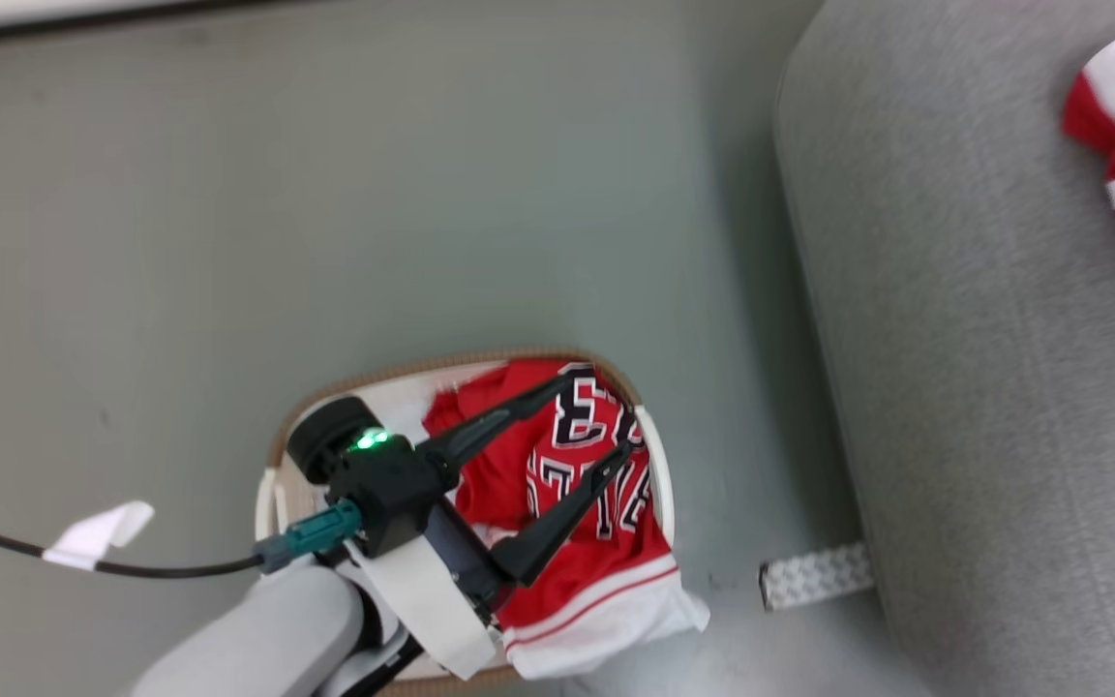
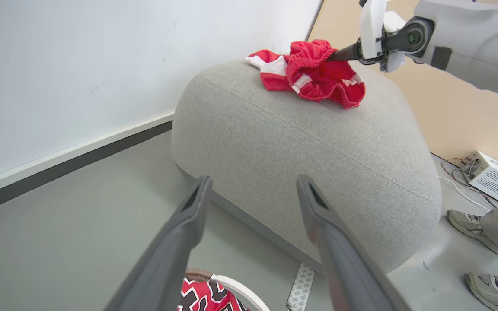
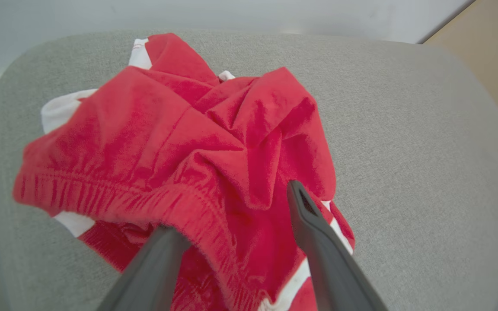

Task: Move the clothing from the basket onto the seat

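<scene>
Clothing (image 3: pixel 188 151) on the seat (image 3: pixel 404 129) drapes over one finger (image 3: pixel 154 272) of the spread right gripper (image 3: pixel 231 207); left gripper (image 1: pixel 601 412) gapes over the basket (image 1: pixel 364 378).

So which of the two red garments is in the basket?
The jersey with black numbers, in the white basket below the left gripper. The other garment, crumpled with no number showing, lies on the grey seat.

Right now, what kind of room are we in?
Probably a lab mock-up of a living space: large grey fabric sofa seat, white vented electronics box on bare grey floor, plain white wall.
</scene>
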Tool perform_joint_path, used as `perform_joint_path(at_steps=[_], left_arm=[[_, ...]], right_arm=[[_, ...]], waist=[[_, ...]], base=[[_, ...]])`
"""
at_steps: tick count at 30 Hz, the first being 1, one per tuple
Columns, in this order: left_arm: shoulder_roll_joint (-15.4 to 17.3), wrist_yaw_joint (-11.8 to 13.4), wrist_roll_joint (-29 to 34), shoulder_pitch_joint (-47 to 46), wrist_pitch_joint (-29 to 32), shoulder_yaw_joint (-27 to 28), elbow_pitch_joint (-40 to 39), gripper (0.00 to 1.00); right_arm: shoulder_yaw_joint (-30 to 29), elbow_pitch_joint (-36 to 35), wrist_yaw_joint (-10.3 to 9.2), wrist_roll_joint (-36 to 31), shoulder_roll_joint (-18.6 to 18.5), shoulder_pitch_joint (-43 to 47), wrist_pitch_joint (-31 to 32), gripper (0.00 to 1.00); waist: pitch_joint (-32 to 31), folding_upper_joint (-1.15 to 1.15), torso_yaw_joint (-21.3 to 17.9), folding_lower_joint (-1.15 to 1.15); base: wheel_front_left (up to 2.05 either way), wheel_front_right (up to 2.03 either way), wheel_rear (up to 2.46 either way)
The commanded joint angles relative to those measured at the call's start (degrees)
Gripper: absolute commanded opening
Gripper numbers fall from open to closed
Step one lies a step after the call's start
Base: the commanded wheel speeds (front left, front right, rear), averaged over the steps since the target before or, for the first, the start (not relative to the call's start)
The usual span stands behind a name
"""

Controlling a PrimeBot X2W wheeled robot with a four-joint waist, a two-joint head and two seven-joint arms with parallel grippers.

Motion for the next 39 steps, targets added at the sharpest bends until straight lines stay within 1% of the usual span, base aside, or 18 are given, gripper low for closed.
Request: perform_joint_path(at_steps=[1,3,5,10,14,18,20,25,30,34,39], left_arm=[[-0.2,0.3,-0.6,1.0,-0.6,0.1,0.8,1.00],[-1.3,0.6,-1.2,1.9,-0.8,-0.1,2.1,1.00],[-2.1,1.1,-1.9,2.8,-1.0,0.2,3.6,1.00],[-4.0,2.3,-4.2,4.7,-1.5,2.1,6.9,1.00],[-5.2,3.5,-5.3,5.6,-1.8,4.6,8.6,1.00],[-5.5,5.1,-5.9,6.9,-1.9,7.8,9.6,1.00],[-5.3,5.9,-6.1,7.7,-1.9,9.5,9.9,1.00],[-4.5,8.3,-5.7,11.2,-1.9,15.4,10.7,1.00],[-4.6,9.9,-4.9,16.0,-1.9,22.4,10.7,1.00],[-5.6,9.8,-2.8,20.4,-1.9,27.6,10.5,1.00],[-8.3,8.9,0.1,25.0,-1.9,34.2,10.0,1.00]], right_arm=[[0.8,0.0,-0.14,0.7,-1.1,1.3,0.4,1.00],[3.3,0.3,-0.14,2.3,-2.5,3.1,1.4,1.00],[6.2,0.4,-0.14,4.2,-4.6,5.0,2.0,1.00],[13.3,-0.4,-0.14,11.8,-10.2,9.6,-0.3,1.00],[18.8,-2.2,-0.14,19.3,-14.3,12.1,-3.6,1.00],[24.0,-4.3,-0.14,25.6,-16.6,15.1,-7.1,1.00],[25.7,-6.0,-0.14,27.6,-17.0,16.5,-10.1,1.00],[28.1,-9.6,-0.14,30.6,-13.8,21.3,-16.6,1.00],[27.9,-14.6,-0.14,29.8,-8.4,26.7,-23.6,1.00],[27.5,-18.3,-0.14,27.9,-4.7,32.7,-29.8,1.00],[28.0,-21.4,-0.14,25.5,0.1,39.9,-35.8,1.00]], waist=[[-4.1,0.00,-0.2,-0.01],[-7.1,0.00,-0.2,-0.01],[-10.1,0.00,0.0,-0.01],[-17.7,0.00,0.9,-0.01],[-22.7,0.00,2.3,-0.01],[-26.8,0.00,3.7,-0.01],[-28.3,0.00,4.5,-0.01],[-31.2,0.00,6.3,-0.01],[-32.3,0.00,7.9,-0.01],[-32.8,0.00,9.2,-0.01],[-33.0,0.00,10.1,-0.01]], base=[[0.00,0.00,0.00],[0.00,0.00,0.00],[0.00,0.00,0.00],[0.00,0.00,0.00],[0.00,0.00,0.00],[0.00,0.00,0.00],[0.00,0.00,0.00],[0.00,0.00,0.00],[0.00,0.00,0.00],[0.00,0.00,0.00],[0.00,0.00,0.00]])
